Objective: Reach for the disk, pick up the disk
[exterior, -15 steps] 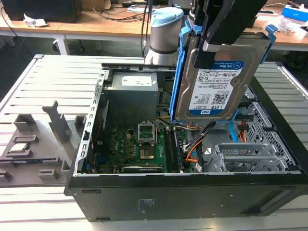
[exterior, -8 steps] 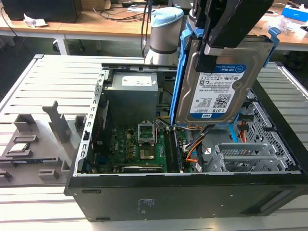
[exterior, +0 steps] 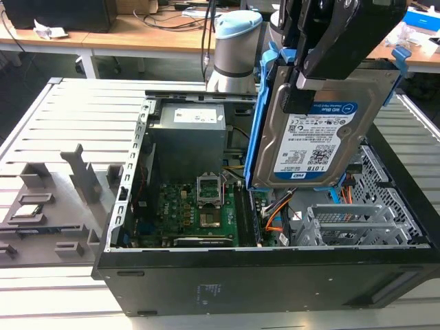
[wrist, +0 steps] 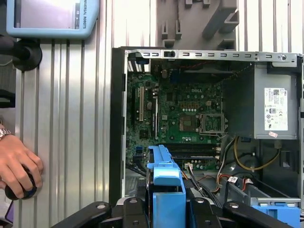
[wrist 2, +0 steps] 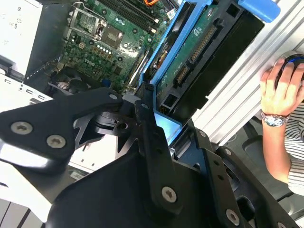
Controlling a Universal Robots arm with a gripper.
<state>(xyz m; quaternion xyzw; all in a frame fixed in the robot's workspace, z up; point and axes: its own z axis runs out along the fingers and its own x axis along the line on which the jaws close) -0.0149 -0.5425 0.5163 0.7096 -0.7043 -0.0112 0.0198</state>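
From the exterior view's left: grey fixtures [exterior: 48, 199] on the table, then the open case [exterior: 275, 275]. Above its right half, the gripper [exterior: 306, 65] is clamped on the disk [exterior: 316, 137], held clear of the case, the disk's top edge hidden behind the black fingers [exterior: 337, 41]. A hand [wrist: 16, 166] covers a mouse.
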